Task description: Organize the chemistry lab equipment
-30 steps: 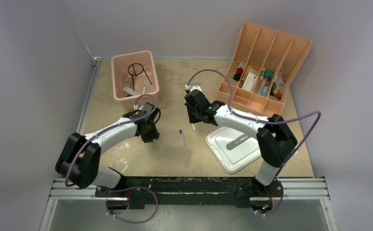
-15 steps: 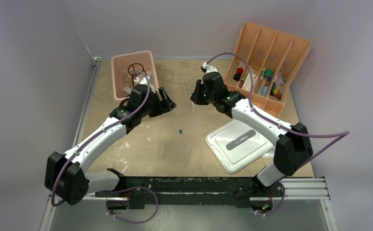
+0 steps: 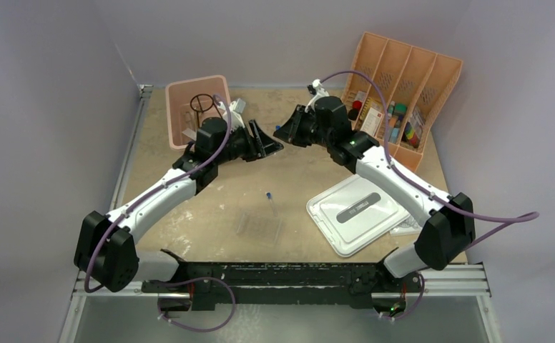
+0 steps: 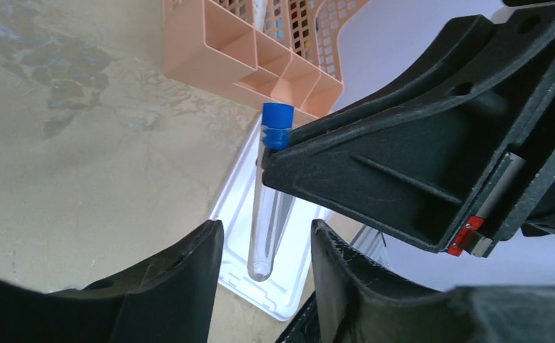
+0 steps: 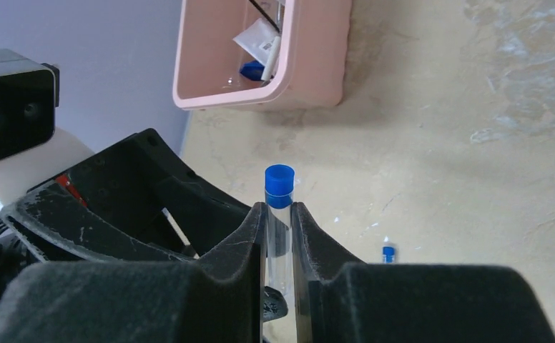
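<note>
One blue-capped tube (image 5: 280, 187) sits pinched in the right end effector (image 5: 280, 216).

Blue-capped clear tube (image 5: 279, 204) (cap protruding) gripped between jaws.

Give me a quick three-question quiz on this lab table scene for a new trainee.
1. True or false: the right gripper is shut on a blue-capped tube.
2. Where does the black wire ring lie? A: in the pink bin. B: on the white lid. C: in the orange organizer.
3. Fill the gap: the jaws of the left gripper stand ____.

Key: 1 true; 2 A; 3 open.
</note>
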You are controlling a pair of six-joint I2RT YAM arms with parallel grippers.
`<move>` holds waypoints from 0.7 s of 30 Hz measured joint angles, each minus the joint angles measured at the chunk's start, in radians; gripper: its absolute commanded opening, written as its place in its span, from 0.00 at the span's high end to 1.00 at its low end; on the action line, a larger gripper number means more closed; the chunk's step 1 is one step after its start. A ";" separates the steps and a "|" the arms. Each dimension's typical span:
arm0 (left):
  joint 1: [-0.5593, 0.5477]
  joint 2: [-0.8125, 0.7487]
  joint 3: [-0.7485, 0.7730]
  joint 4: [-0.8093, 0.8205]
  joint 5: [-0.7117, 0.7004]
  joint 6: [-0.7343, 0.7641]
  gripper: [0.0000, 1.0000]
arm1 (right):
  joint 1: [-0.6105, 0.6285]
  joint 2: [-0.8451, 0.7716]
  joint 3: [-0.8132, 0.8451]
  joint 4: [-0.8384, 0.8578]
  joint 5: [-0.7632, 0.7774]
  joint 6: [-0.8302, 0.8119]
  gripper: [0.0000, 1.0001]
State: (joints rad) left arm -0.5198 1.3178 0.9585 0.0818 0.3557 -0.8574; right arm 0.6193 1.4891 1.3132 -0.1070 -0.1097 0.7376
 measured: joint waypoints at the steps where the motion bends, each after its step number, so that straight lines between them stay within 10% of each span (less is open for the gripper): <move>1: 0.000 0.002 0.000 0.007 0.012 -0.001 0.61 | -0.001 0.000 0.001 0.001 -0.014 0.013 0.83; 11: 0.000 0.002 0.006 0.027 0.061 0.011 1.00 | -0.018 -0.007 0.001 -0.003 -0.074 0.085 0.75; 15: 0.000 0.002 0.040 -0.021 0.070 0.079 1.00 | -0.024 -0.013 0.007 -0.014 -0.091 0.095 0.48; 21: -0.001 0.002 0.109 -0.140 0.112 0.236 1.00 | -0.040 -0.012 0.068 -0.095 -0.137 0.069 0.39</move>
State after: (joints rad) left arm -0.5205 1.3201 1.0679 -0.0586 0.4675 -0.6216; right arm 0.5789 1.4769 1.3815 -0.2020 -0.2466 0.8062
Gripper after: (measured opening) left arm 0.086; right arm 0.585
